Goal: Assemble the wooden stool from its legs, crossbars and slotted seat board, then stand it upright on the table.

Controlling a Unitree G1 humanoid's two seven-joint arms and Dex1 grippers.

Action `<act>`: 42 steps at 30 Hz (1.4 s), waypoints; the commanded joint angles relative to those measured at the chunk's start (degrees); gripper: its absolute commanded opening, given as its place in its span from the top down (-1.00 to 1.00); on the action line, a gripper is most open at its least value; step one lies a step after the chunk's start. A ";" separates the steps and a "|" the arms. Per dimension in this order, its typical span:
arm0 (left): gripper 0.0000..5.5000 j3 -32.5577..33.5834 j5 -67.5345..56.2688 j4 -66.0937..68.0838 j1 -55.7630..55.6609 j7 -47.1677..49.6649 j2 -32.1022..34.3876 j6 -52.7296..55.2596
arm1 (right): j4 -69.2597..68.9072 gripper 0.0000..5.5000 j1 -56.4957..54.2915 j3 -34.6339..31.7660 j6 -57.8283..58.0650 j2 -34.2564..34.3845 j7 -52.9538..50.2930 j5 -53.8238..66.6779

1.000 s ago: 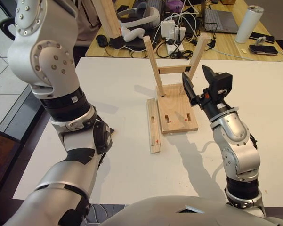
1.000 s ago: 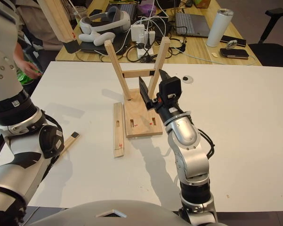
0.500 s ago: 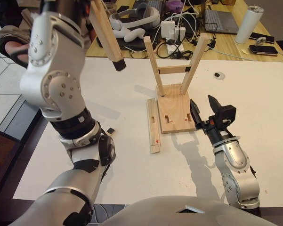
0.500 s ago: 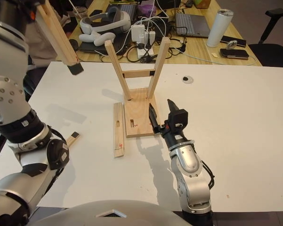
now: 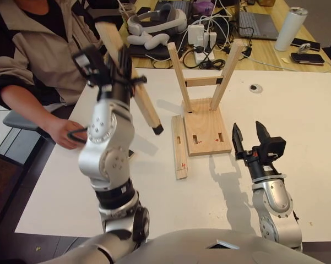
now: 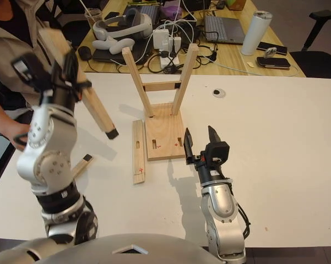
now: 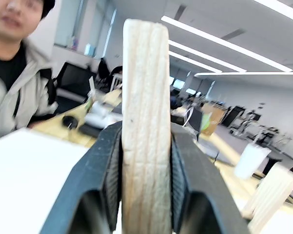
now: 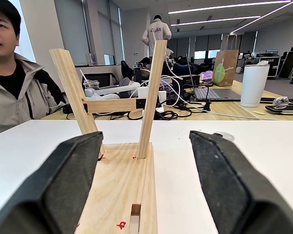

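The slotted seat board (image 5: 207,133) lies flat on the white table, with two legs (image 5: 179,77) and a crossbar (image 5: 202,81) standing up from its far end. A loose slotted wooden bar (image 5: 179,146) lies along the board's left side. My left gripper (image 5: 117,65) is raised at the left, shut on another wooden leg (image 5: 144,105) that slants down toward the bar; its black-tipped end hangs above the table. In the left wrist view that leg (image 7: 146,136) sits clamped between the fingers (image 7: 103,180). My right gripper (image 5: 251,138) stands open above the table, just right of the board's near corner. A short stick (image 6: 83,163) lies at the left.
A wooden desk (image 5: 264,55) behind the table carries a headset (image 5: 157,19), cables, a laptop (image 5: 256,23), a white tumbler (image 5: 291,27) and a phone. A round grommet (image 5: 256,87) sits in the table at the back right. The table's right half has free room.
My left arm has swung the held leg down and forward, so its black end is now near the loose bar. My right gripper has dropped from beside the upright leg but is still well above the table.
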 commanded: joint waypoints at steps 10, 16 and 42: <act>0.63 -9.58 -9.15 3.11 23.87 -9.34 -4.51 -3.14 | -1.71 -0.19 -0.64 -6.40 12.76 3.33 -2.43 12.72; 0.63 -9.24 -11.26 4.45 22.61 -8.32 -4.39 -3.03 | -2.38 -0.19 -1.39 -7.57 15.89 3.50 -2.98 15.34; 0.63 -8.69 -12.78 6.29 21.25 -5.98 -4.50 -3.93 | -2.19 -0.19 -2.68 -8.53 18.76 3.38 -3.14 16.57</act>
